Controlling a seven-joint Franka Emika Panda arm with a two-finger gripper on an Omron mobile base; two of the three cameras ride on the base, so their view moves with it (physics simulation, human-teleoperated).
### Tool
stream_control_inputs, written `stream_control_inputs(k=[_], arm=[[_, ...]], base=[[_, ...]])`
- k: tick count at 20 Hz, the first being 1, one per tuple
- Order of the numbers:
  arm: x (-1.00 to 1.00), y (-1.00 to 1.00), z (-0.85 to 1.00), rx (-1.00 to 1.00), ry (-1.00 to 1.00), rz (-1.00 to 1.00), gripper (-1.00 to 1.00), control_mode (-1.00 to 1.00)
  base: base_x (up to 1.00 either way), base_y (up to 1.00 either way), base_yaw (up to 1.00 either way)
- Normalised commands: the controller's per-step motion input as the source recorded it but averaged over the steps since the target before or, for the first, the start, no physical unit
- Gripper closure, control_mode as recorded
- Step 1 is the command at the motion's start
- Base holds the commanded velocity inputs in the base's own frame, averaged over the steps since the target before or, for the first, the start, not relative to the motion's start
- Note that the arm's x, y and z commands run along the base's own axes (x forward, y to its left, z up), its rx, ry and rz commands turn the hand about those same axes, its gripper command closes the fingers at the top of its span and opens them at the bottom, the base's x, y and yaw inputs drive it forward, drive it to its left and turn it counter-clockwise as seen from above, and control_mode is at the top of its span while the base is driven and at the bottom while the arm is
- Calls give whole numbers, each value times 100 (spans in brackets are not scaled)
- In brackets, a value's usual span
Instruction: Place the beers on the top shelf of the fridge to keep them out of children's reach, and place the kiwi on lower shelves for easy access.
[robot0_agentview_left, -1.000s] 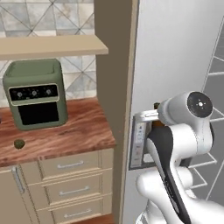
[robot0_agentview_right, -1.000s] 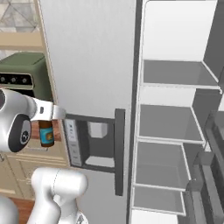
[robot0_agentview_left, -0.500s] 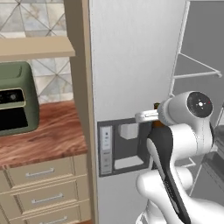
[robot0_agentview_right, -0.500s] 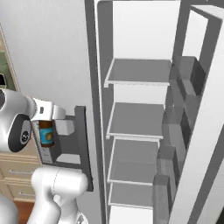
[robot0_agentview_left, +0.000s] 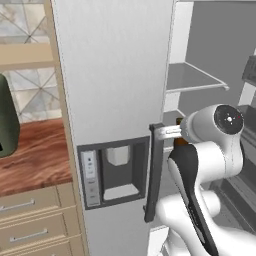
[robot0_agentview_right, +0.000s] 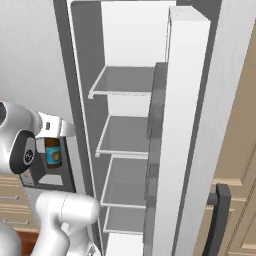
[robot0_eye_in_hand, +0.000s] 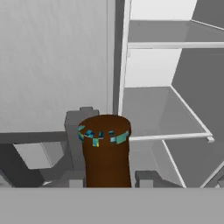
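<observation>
Beer (robot0_eye_in_hand: 106, 151): one amber bottle, clamped in jaws beside fridge (robot0_agentview_left: 117, 90); four shelves inside.

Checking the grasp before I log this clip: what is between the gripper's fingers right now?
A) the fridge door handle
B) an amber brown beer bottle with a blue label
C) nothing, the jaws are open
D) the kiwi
B: the gripper is shut on the amber brown beer bottle, whose blue label shows in the right base view, beside the open fridge.

The white arm is bent, its end effector (robot0_eye_in_hand: 107, 180) clamped shut on a load.
</observation>
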Motion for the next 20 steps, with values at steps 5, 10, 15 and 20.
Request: stream_control_inputs(k=[5, 10, 15, 20], arm=[[0, 0, 0, 0, 0, 0, 100, 100], [0, 0, 0, 0, 0, 0, 100, 100], [0, 0, 0, 0, 0, 0, 100, 100], [0, 0, 0, 0, 0, 0, 100, 100]], base=[[0, -40, -4], [0, -27, -2], [0, -30, -1], [0, -31, -2]])
